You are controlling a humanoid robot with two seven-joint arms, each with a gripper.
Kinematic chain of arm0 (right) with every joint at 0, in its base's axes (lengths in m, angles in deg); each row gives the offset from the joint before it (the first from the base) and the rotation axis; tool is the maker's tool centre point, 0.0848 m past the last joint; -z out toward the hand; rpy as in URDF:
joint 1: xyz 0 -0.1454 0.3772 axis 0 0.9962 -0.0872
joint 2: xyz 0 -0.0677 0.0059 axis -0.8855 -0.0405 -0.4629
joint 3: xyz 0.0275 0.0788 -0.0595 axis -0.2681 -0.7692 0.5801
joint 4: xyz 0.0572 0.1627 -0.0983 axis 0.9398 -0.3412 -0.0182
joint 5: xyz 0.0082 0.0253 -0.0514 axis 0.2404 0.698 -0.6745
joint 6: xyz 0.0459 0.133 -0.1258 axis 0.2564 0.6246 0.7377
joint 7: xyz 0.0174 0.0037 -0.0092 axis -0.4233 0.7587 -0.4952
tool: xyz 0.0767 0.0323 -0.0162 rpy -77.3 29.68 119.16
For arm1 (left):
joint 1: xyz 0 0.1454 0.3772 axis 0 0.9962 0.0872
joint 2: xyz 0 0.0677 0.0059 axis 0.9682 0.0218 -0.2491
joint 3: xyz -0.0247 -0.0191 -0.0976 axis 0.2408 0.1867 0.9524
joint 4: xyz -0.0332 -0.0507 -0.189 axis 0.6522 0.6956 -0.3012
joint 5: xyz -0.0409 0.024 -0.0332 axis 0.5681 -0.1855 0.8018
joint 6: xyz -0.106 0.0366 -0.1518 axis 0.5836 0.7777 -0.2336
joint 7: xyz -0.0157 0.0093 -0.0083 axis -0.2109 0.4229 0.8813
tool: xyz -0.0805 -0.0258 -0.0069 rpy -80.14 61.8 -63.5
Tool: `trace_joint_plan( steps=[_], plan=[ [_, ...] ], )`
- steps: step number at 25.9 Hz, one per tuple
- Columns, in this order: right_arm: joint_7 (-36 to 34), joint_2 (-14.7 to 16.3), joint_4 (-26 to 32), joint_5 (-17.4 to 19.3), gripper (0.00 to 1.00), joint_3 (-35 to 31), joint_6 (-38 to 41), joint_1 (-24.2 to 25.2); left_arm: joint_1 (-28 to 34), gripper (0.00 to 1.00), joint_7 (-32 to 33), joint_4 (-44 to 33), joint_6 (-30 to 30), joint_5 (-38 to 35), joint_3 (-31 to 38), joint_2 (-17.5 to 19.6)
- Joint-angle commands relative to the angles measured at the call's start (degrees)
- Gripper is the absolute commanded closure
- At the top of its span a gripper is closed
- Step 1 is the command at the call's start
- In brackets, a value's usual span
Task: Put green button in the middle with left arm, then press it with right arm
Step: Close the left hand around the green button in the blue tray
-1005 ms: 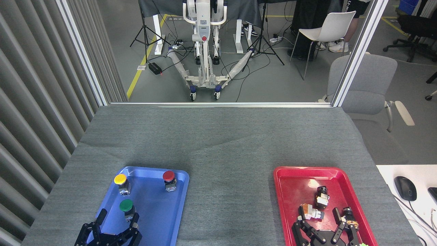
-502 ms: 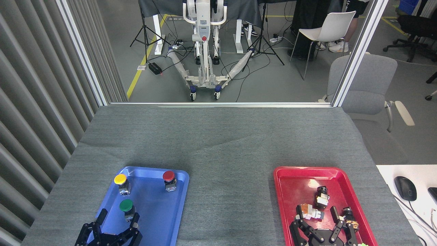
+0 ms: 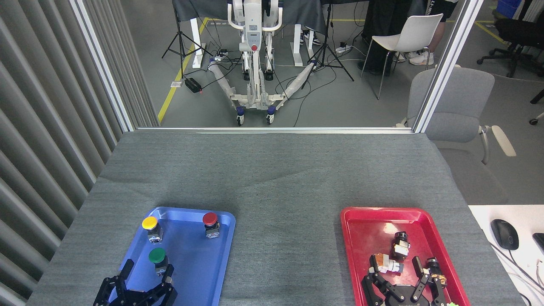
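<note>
The green button (image 3: 157,255) stands upright in the near half of the blue tray (image 3: 221,255). My left gripper (image 3: 146,270) is open just in front of it, one finger left of the button and the other to its right, above the tray and clear of the button. My right gripper (image 3: 396,265) hangs open low over the near end of the red tray (image 3: 365,229), with a small loose part between its spread fingers. The middle (image 3: 287,238) is bare grey cloth between the two trays.
A yellow button (image 3: 150,223) and a red button (image 3: 210,219) stand at the far end of the blue tray. The red tray holds a few small switch parts (image 3: 399,244). A mouse (image 3: 504,233) lies on the white desk at right.
The left gripper and the buttons have not moved. The right gripper has shifted only slightly over the red tray.
</note>
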Motion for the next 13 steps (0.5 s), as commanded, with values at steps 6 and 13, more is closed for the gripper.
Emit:
trace_joint_plan(
  steps=[6,13],
  plan=[
    [0.01,0.32,-0.08,-0.02,0.0,-0.36,-0.04,-0.06,-0.18,0.0,0.69,4.5,7.83,-0.9,-0.75,0.0],
    [0.01,0.41,-0.08,-0.02,0.0,-0.45,-0.04,-0.06,-3.6,0.0,0.6,12.94,12.58,-0.9,-2.51,0.35]
  ],
)
